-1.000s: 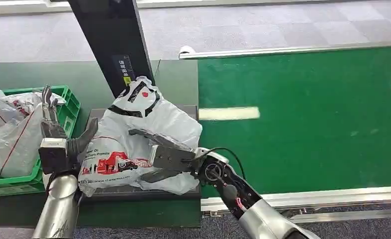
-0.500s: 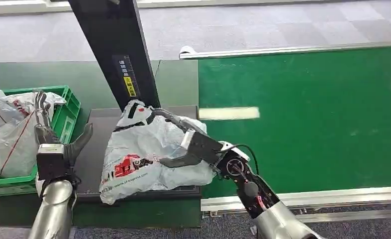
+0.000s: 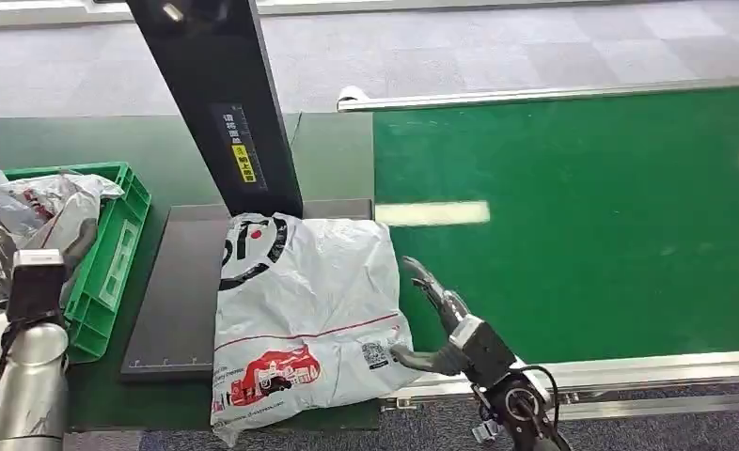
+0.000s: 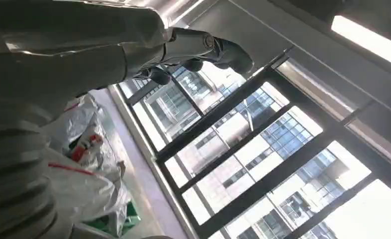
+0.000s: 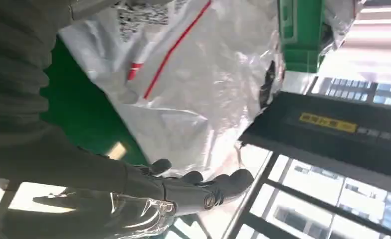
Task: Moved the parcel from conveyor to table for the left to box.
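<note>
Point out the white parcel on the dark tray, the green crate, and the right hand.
white parcel (image 3: pixel 305 310), head view, middle of its flat top face.
green crate (image 3: pixel 118 252), head view, its right wall.
right hand (image 3: pixel 446 324), head view, middle of the open hand beside the parcel.

White parcel (image 3: pixel 305 310) with red print lies flat on the dark table (image 3: pixel 173 291).

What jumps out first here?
The white parcel lying flat on the dark tray at the foot of the black post. The right robot hand sits open at its edge, beside the green belt; a green crate of bags stands left.
</note>
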